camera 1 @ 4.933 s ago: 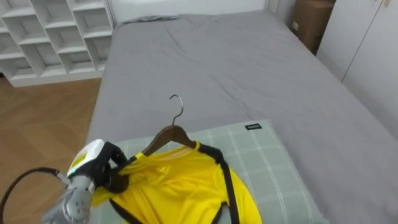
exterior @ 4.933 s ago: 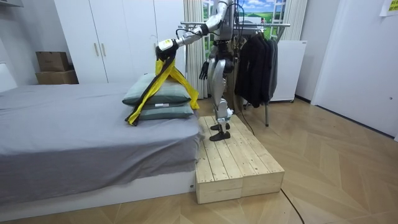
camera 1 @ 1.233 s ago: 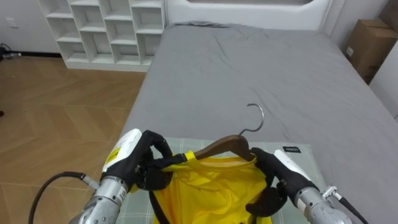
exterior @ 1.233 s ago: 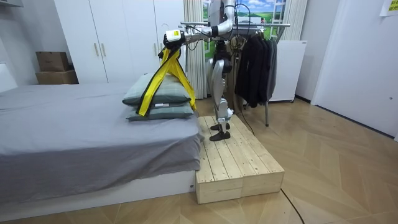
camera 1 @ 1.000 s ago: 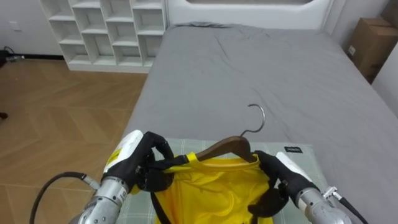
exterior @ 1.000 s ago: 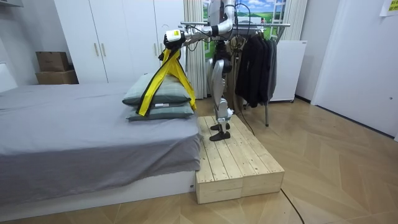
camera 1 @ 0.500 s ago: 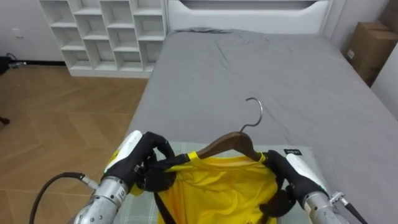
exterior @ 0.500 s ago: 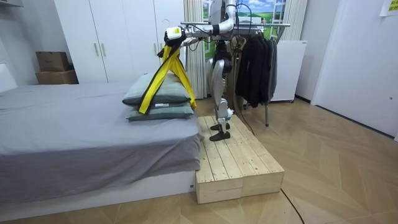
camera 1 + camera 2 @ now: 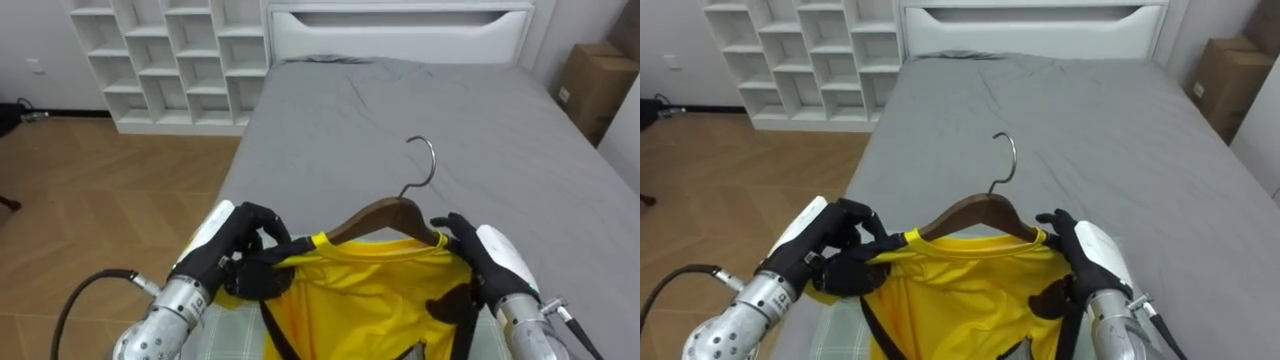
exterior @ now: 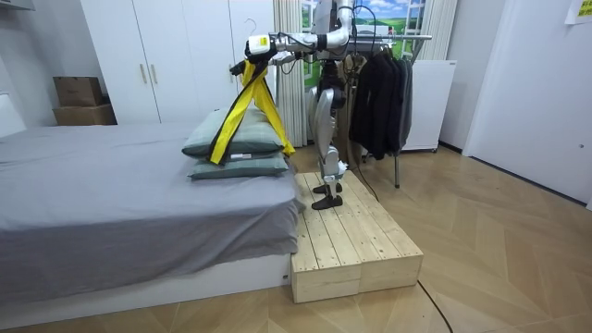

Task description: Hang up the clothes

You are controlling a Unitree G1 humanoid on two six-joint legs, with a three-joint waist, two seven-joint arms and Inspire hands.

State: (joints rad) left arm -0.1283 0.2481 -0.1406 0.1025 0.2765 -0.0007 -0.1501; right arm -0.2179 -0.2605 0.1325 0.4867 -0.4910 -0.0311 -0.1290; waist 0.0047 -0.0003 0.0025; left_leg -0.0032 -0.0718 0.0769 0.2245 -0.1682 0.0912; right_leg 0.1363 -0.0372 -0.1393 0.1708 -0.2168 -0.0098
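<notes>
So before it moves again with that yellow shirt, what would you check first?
1. Left hand curled round a shoulder of the yellow black-trimmed shirt: ok.
2. Right hand gripping the other shoulder: not ok, it's still open.
3. Shirt seated on the brown wooden hanger: ok.
4. Hanger's metal hook upright, free: ok.
5. Hem clear of the green pillows: cannot tell.
6. Facing the metal clothes rail: not ok, it's behind.

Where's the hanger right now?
The hanger is central in the eye views, held above the bed by the left hand, with the shirt on it.
</notes>
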